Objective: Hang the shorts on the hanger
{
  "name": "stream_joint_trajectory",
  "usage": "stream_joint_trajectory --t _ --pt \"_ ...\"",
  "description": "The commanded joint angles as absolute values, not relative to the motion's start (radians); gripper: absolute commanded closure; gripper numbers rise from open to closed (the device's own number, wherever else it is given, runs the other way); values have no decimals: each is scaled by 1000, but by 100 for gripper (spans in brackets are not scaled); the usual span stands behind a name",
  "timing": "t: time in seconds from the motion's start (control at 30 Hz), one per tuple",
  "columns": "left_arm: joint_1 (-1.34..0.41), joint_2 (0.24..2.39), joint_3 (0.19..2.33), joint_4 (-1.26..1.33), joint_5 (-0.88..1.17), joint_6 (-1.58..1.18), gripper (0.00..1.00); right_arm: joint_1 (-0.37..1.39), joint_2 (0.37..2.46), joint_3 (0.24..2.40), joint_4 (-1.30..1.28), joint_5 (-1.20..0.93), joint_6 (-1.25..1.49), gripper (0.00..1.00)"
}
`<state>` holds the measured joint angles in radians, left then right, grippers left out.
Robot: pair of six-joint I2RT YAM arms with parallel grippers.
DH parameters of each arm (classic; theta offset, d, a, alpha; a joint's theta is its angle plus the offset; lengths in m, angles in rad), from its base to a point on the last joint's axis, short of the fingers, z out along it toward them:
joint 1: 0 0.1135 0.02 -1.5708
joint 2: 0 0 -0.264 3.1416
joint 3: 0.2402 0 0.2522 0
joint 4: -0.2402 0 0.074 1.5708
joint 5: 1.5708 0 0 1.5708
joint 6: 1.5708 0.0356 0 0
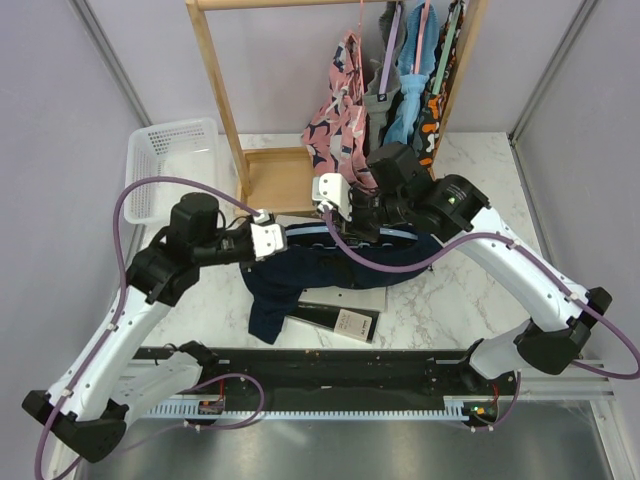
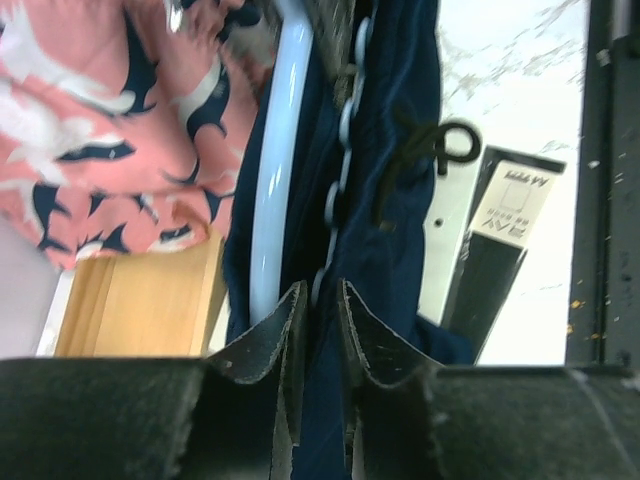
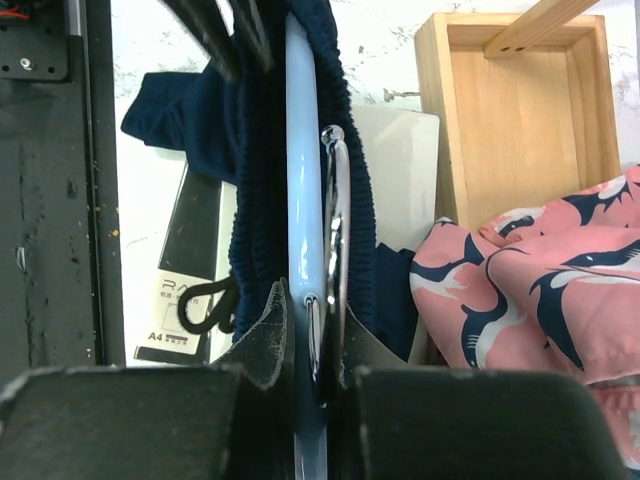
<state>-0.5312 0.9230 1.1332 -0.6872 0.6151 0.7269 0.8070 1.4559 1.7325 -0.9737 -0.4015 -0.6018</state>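
Note:
The dark navy shorts (image 1: 320, 272) hang off the light-blue hanger (image 1: 400, 236), held above the marble table between both arms. In the right wrist view, my right gripper (image 3: 312, 295) is shut on the hanger (image 3: 300, 150) beside a chrome clip (image 3: 336, 200). The ribbed waistband of the shorts (image 3: 255, 200) wraps round the bar. In the left wrist view, my left gripper (image 2: 318, 290) has its jaws nearly together with navy fabric of the shorts (image 2: 400, 200) filling the gap. The hanger bar (image 2: 275, 150) runs just left of it. From above, the left gripper (image 1: 278, 238) sits at the waistband's left end and the right gripper (image 1: 340, 212) at its middle.
A wooden rack (image 1: 215, 90) with a box base (image 1: 280, 180) stands behind, carrying a pink patterned garment (image 1: 340, 110) and other clothes (image 1: 420, 80). A white basket (image 1: 170, 160) is at the back left. A black paper pack (image 1: 335, 318) lies under the shorts.

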Motion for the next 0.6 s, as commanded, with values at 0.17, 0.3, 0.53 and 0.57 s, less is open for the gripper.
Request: stream_joint_trajectory --t 0.17,0.3,0.53,0.57 --pt "-396 859 1052 -755 505 833 80 810 1367 1758 -968 -390 -663 100" --pt "-376 833 1066 -765 566 822 80 811 1365 1755 -977 -394 -667 100" --pt "-370 853 1088 -781 531 782 81 810 1344 1724 -980 -399 -678 100" --pt "-365 850 1072 -781 525 790 81 810 1335 1726 -980 -400 -677 100"
